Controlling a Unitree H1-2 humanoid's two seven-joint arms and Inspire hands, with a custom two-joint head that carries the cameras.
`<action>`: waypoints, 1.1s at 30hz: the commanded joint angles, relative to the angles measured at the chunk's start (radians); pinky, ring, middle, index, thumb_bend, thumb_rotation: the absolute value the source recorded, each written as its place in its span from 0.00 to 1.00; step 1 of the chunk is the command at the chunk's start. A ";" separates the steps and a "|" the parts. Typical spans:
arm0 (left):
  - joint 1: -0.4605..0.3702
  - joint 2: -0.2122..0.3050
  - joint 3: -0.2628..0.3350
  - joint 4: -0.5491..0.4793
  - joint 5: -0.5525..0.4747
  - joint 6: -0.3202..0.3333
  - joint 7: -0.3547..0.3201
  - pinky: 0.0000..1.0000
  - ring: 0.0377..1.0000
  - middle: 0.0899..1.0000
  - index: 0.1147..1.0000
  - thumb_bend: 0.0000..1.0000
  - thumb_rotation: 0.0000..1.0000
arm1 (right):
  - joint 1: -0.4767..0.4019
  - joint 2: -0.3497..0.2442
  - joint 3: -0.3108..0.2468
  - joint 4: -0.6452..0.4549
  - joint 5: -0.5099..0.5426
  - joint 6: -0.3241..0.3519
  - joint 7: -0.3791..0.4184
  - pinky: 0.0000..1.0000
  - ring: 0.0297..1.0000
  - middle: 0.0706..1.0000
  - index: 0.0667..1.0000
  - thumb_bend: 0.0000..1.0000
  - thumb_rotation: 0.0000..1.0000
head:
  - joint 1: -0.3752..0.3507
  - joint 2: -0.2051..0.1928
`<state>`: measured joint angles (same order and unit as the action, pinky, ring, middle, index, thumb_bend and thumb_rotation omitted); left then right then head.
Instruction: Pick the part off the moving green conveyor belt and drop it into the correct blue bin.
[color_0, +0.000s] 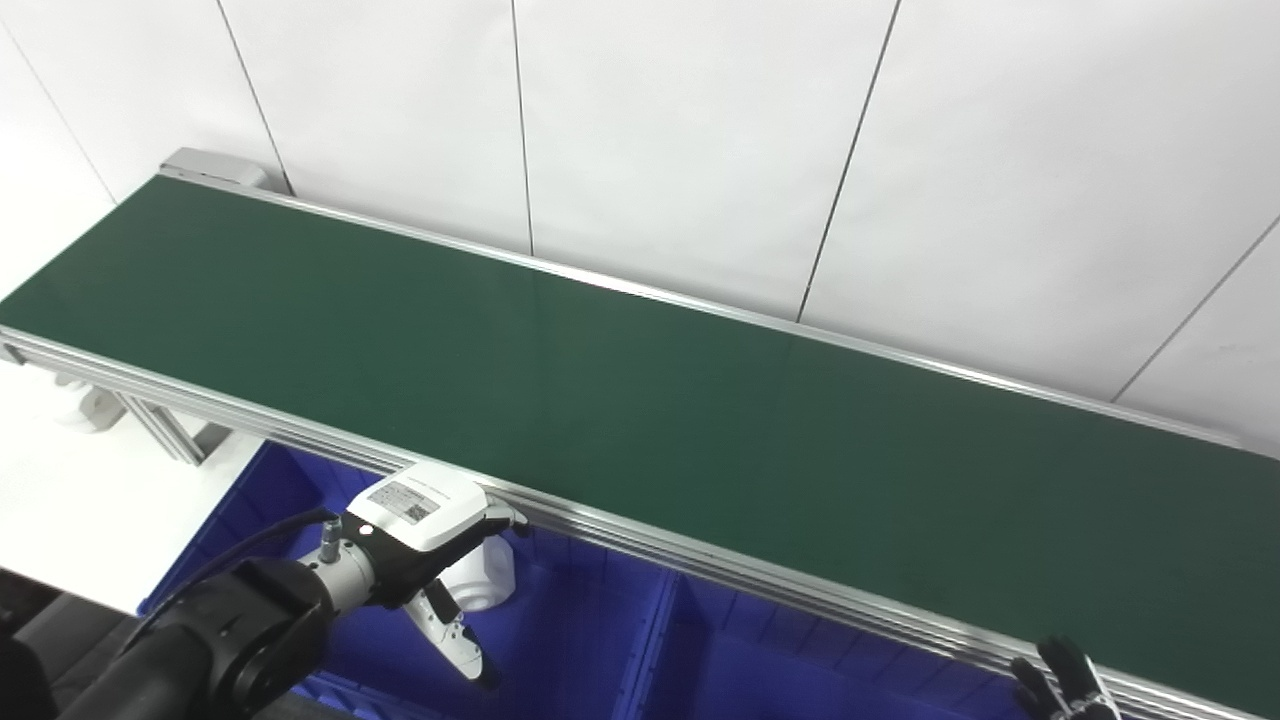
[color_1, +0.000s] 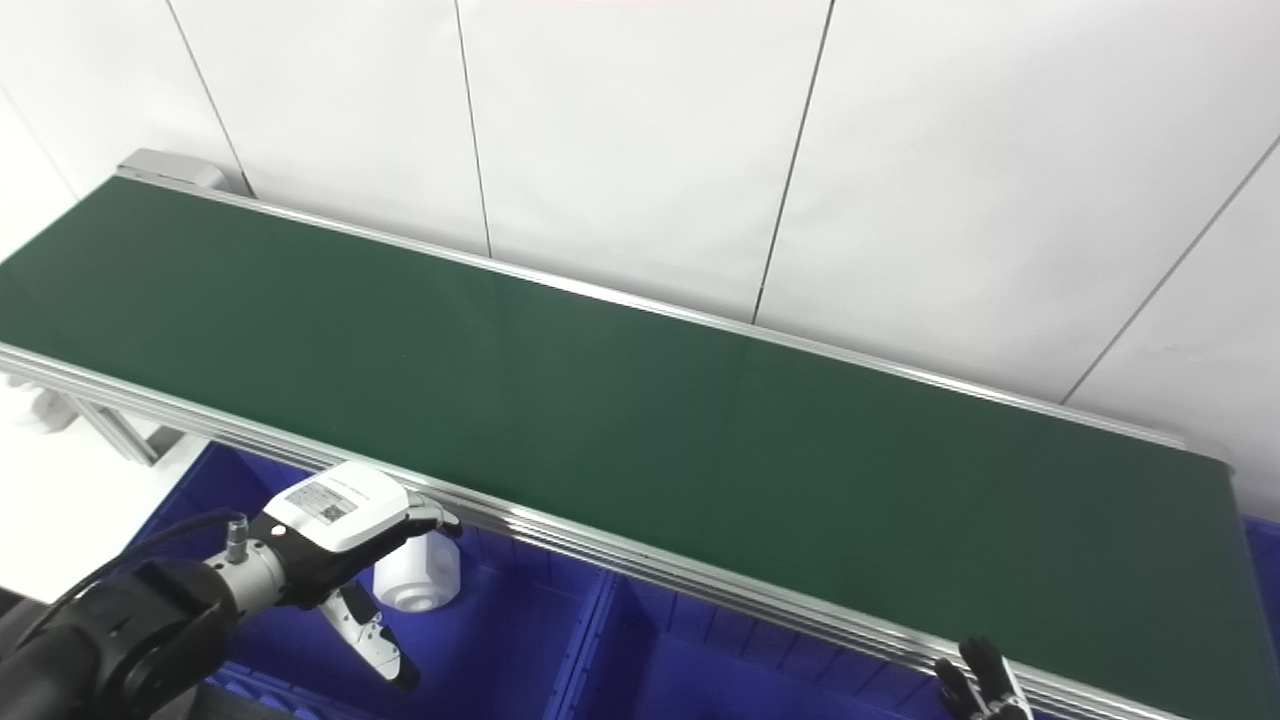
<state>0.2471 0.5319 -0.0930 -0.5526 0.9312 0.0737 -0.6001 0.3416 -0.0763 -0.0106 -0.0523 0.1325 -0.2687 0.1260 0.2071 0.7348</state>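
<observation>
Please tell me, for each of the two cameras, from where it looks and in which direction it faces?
Left eye view: on the head, looking down and forward at the green conveyor belt; left hand over the blue bin, right hand at the bottom edge.
Right eye view: beside it, a little to the right, same direction; both hands show.
Shared: belt, bins, a white part by the left hand, white wall.

I'm looking at a white panelled wall (color_0: 700, 140).
Dark seams run down it, splitting it into tall panels. Below the wall's left end I see pale floor (color_0: 70, 500), and grey metal support legs (color_0: 160, 425) standing on it.
</observation>
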 joint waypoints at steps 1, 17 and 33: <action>0.013 -0.006 0.049 -0.068 -0.148 0.016 0.028 0.74 0.82 0.83 0.80 0.95 0.61 | -0.009 0.011 0.010 -0.017 -0.007 -0.049 0.005 0.87 0.87 0.91 0.89 0.83 0.93 | -0.050 0.005; -0.003 -0.324 0.206 0.258 -0.766 -0.163 0.343 0.86 0.91 0.96 0.97 0.75 0.71 | -0.017 0.176 0.131 -0.083 -0.268 0.042 -0.122 0.89 0.91 0.95 0.94 0.76 1.00 | -0.532 0.048; -0.102 -0.290 0.174 0.307 -0.915 -0.122 0.345 0.88 0.94 0.98 1.00 0.71 0.68 | -0.019 0.274 0.191 -0.112 -0.391 0.092 -0.233 0.90 0.93 0.97 0.95 0.71 1.00 | -0.802 0.134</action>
<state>0.1671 0.2496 0.0837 -0.2009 0.0399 -0.0465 -0.2720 0.3279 0.1618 0.1622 -0.1363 -0.2588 -0.1586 -0.0925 -0.5952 0.8682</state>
